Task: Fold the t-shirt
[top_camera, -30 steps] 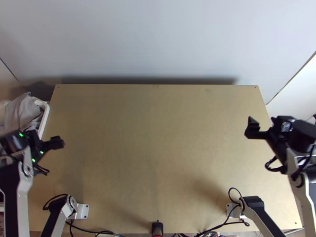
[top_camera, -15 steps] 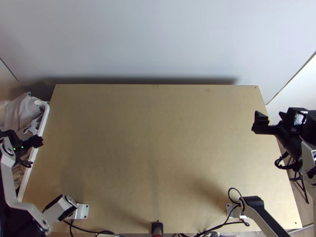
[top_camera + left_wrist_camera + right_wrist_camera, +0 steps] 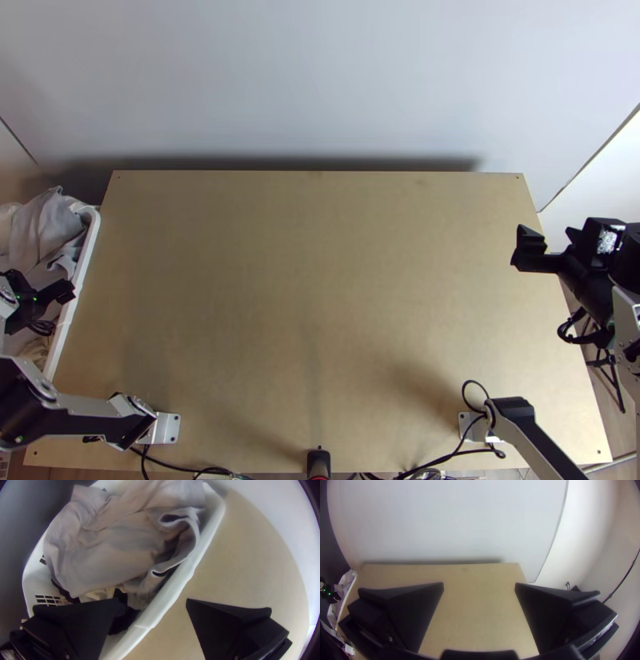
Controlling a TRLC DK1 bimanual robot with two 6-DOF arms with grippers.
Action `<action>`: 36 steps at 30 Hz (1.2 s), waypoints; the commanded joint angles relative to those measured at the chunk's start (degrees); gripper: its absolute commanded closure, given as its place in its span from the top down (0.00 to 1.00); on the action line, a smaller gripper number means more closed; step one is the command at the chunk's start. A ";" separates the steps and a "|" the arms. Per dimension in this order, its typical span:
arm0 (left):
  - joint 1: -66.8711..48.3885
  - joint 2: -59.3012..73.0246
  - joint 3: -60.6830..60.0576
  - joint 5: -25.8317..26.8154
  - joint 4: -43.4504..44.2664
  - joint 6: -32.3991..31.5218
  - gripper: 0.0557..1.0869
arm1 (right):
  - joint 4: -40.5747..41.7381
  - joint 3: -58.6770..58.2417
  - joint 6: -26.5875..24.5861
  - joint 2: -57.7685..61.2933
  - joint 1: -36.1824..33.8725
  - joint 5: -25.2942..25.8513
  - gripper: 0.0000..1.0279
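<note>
A pale wall point(image 3: 320, 80) backs the light wooden table point(image 3: 320, 304). From my station I see my left gripper point(image 3: 40, 282) at the white basket point(image 3: 94, 229), its fingers wide apart. Near them grey cloth point(image 3: 110, 546) lies bunched inside the basket, by the table's left edge, a hem curling along the rim. Well apart, my right gripper point(image 3: 546, 239) hangs by the right edge, fingers parted too.

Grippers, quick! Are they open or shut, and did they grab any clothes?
Left gripper: open, holding nothing.
Right gripper: open too, with nothing between its fingers.
</note>
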 commanded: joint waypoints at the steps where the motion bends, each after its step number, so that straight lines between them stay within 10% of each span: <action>1: 0.90 7.69 0.73 -0.08 5.17 0.71 0.95 | 0.00 0.11 -0.01 -0.69 -0.52 0.04 0.96; 29: -2.35 20.26 6.26 2.03 13.26 -3.42 0.95 | -1.75 1.95 -0.10 -3.50 -3.86 0.04 0.96; 36: -2.79 20.97 5.91 10.46 13.08 -4.65 0.95 | -2.28 3.10 -0.19 -3.77 -5.09 0.04 0.96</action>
